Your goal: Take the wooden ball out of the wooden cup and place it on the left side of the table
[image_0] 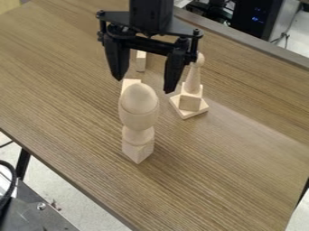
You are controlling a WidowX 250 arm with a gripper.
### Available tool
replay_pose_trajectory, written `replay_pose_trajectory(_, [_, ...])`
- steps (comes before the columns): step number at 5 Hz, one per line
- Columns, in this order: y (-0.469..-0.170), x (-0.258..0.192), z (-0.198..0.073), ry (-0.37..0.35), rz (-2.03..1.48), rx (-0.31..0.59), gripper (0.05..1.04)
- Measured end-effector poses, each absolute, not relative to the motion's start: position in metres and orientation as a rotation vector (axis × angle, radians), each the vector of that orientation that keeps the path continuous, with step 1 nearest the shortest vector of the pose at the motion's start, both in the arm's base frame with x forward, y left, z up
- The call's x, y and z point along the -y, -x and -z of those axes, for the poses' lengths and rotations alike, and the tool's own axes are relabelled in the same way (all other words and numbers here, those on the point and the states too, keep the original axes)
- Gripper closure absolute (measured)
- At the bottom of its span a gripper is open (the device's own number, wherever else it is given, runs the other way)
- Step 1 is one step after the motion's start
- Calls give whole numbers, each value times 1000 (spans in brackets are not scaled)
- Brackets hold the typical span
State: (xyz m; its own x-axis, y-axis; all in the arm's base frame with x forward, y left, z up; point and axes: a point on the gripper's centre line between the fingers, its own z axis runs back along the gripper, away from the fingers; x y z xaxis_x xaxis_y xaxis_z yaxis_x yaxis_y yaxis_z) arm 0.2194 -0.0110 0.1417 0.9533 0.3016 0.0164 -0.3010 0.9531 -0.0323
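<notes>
The black gripper hangs at the upper middle of the camera view, open, with nothing between its fingers. Nearest below it stands a pale wooden turned piece with an egg-shaped top and a square base, upright on the table. Behind that piece, a wooden block is partly hidden. To the right, a slender wooden piece with a round knob rises from a cube on a flat square base. Another small wooden block lies farther back, seen between the fingers.
The brown wood-grain table has its left edge running diagonally to the lower middle. A dark metal surface is at the lower left, beyond that edge. Past the far edge stands black equipment with cables.
</notes>
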Motion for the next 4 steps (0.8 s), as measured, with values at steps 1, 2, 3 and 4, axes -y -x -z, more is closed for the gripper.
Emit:
replay_pose_trajectory(1, [-217, 11, -137, 27, -308, 1, 83])
replay_pose_trajectory(2, [-218, 12, -133, 33, -311, -6, 83])
replay_pose_trajectory(3, [-221, 11, -127, 33, -314, -15, 83])
replay_pose_trajectory(4, [-221, 12, -122, 35, -316, -30, 83])
